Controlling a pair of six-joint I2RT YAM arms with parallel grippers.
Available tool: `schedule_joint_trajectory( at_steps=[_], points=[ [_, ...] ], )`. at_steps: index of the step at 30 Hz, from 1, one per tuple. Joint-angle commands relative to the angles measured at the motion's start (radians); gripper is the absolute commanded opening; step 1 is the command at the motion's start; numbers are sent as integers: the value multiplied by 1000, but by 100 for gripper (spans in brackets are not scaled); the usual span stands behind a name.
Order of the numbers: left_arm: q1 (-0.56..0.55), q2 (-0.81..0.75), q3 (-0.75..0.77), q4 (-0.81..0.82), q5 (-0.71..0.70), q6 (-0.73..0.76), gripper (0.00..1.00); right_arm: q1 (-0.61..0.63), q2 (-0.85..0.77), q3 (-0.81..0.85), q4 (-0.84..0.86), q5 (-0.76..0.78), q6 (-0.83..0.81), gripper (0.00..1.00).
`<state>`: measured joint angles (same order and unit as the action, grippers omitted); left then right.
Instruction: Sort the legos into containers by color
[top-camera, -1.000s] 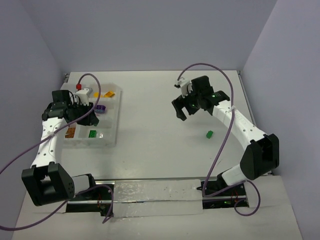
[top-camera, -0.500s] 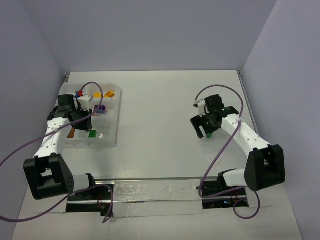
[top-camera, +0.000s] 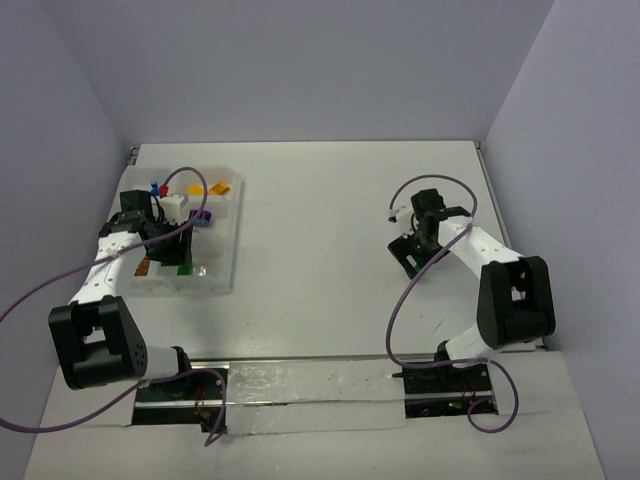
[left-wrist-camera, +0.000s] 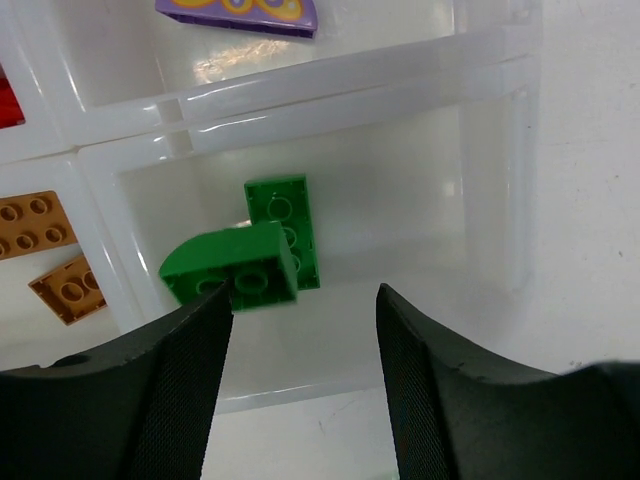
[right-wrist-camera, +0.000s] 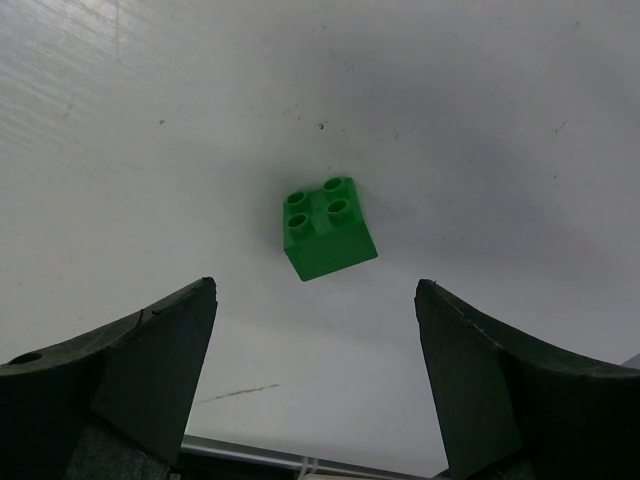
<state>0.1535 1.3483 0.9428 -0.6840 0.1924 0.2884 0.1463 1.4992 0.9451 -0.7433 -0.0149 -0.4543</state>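
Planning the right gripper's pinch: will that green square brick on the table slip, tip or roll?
The green brick looks rigid and flat-sided, so it probably won't roll. Lying on its side on the table, studs facing sideways, it seems unlikely to tip. Lying askew to the open right gripper, it may twist on contact.

Top view: green square brick (right-wrist-camera: 328, 228) is hidden beneath right gripper (top-camera: 416, 252). Middle compartments of tray (top-camera: 216, 272) are masked by left gripper (top-camera: 165, 240) and cable (top-camera: 190, 178).

Left wrist view: purple piece (left-wrist-camera: 240, 12) is cut by top edge and red piece (left-wrist-camera: 6, 100) by left edge. Flat green brick (left-wrist-camera: 298, 215) is partly overlapped by rounded green piece (left-wrist-camera: 232, 268).
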Motion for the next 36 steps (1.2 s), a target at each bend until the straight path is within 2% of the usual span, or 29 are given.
schedule_joint_trajectory(
  at_steps=[1, 11, 16, 22, 30, 31, 34, 36],
  points=[
    [4, -2, 39, -6, 68, -19, 69, -7, 27, 44, 27, 12, -97, 87],
    [4, -48, 88, -33, 216, -27, 72, -9, 59, 42, 25, 11, -177, 86],
    [-2, -25, 126, -49, 242, -50, 73, -10, 76, 47, 19, -3, -213, 86],
    [-6, -19, 153, -52, 274, -52, 73, -10, 114, 58, 20, -23, -263, 79],
    [-8, -34, 188, -66, 383, -60, 73, -11, 156, 61, 17, -71, -305, 44],
    [-9, -31, 194, -70, 396, -61, 73, -14, 160, 62, 11, -73, -309, 43],
    [-9, -11, 234, -82, 485, -89, 73, -17, 157, 101, -22, -124, -312, 25],
    [-9, 9, 270, -89, 571, -126, 74, -17, 129, 174, -71, -228, -299, 12]
  ],
)
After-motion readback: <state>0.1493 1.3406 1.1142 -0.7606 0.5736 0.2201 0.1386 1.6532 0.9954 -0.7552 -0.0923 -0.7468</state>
